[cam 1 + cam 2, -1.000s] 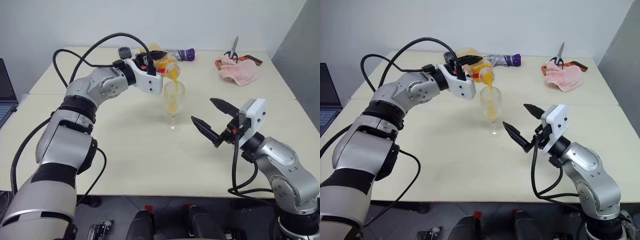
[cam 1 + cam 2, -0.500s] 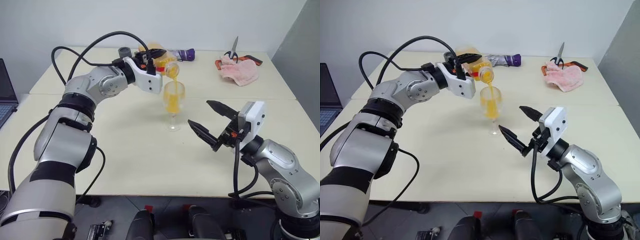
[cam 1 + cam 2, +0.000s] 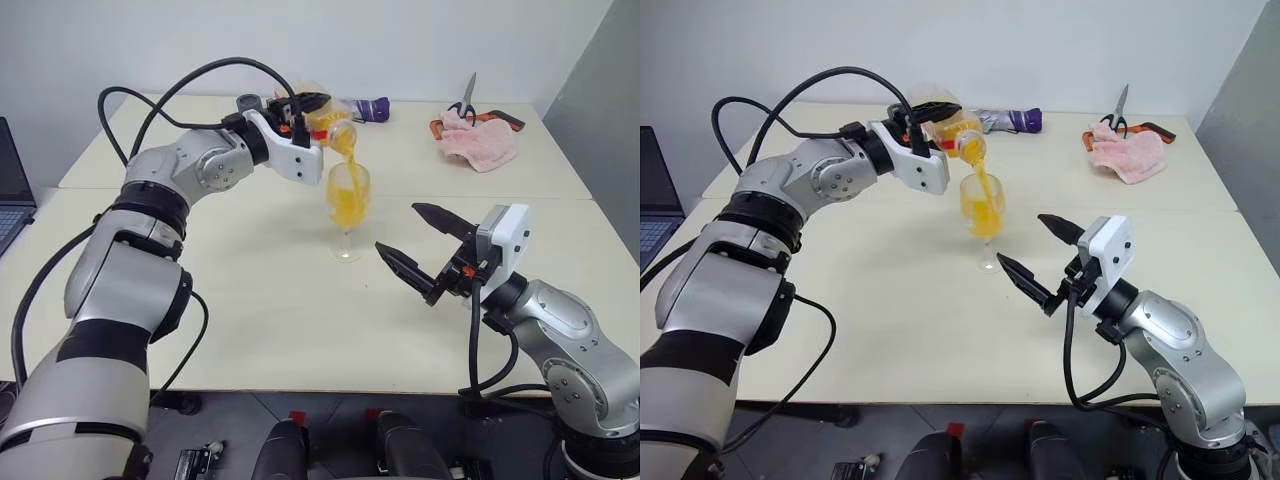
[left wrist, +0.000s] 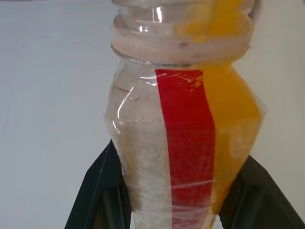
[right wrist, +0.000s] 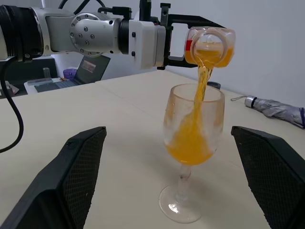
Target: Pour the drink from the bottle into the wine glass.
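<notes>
Table [image 3: 250, 310]: big and pale. My glass stands on it near the middle.
Laptop [image 3: 12, 180]: dark, at the far left edge.
My left gripper [image 3: 312, 108]: up over the table, squeezed tight on the bottle. I can see my two black fingers [image 4: 102, 191] pressing on both sides of it.
My right gripper [image 3: 420, 250]: stretched wide, with nothing in it. It hangs above the table just to the right of the wine glass and does not touch it.
Pink cloth [image 3: 478, 140]: crumpled up at the far right of the table.
Scissors [image 3: 466, 98]: lying just behind the pink cloth.
Folded umbrella [image 3: 1008, 120]: grey and purple, at the back of the table.
Wine glass [image 3: 348, 212]: clear, standing straight up on its round foot. The bowl is partly full.
Bottle [image 5: 209, 46]: small and clear, with a red strip on it. It is tipped over, and its open mouth is right above the glass.
Drink [image 5: 190, 143]: bright orange. Some is in the bottle, a thin stream falls from the mouth, and it gathers in the bowl of the glass.
Small dark cap [image 3: 247, 102]: on the table at the back, behind my left arm.
</notes>
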Controlling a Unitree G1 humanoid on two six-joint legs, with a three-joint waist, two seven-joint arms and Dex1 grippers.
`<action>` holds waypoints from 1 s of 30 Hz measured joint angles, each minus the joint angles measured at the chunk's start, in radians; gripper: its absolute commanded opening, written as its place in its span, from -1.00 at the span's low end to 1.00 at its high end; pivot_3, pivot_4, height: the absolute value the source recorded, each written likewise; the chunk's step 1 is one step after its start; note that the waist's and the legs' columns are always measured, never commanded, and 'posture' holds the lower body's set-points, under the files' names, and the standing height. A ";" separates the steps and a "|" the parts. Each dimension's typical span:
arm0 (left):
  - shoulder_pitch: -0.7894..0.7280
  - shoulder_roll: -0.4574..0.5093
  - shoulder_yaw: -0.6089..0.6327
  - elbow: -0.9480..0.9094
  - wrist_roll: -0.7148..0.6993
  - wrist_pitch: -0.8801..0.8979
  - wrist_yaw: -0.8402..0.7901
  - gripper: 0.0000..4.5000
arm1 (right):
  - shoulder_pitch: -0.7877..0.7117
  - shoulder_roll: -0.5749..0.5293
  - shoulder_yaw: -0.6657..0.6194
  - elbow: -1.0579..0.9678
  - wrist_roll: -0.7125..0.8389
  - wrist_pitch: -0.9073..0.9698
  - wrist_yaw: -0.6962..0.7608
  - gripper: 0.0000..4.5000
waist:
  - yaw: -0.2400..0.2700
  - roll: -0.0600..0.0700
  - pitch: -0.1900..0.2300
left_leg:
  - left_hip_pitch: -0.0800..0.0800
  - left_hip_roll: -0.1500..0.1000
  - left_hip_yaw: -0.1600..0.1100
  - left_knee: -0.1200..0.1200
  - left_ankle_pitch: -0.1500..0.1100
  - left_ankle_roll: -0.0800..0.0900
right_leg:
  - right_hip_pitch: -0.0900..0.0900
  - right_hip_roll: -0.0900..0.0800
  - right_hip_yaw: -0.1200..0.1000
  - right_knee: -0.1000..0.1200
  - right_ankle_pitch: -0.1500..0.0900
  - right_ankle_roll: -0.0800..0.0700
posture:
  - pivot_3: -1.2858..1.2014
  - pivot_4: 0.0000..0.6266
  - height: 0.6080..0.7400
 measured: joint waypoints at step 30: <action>-0.016 0.006 -0.021 0.000 0.021 -0.004 0.034 -0.20 | 0.018 -0.005 0.026 -0.001 -0.021 -0.010 -0.004 1.00 | 0.000 0.000 0.000 | 0.000 0.000 0.000 0.000 0.000 0.000 | 0.000 0.000 0.000 0.000 0.000 0.000 | 0.03 -0.52 1.00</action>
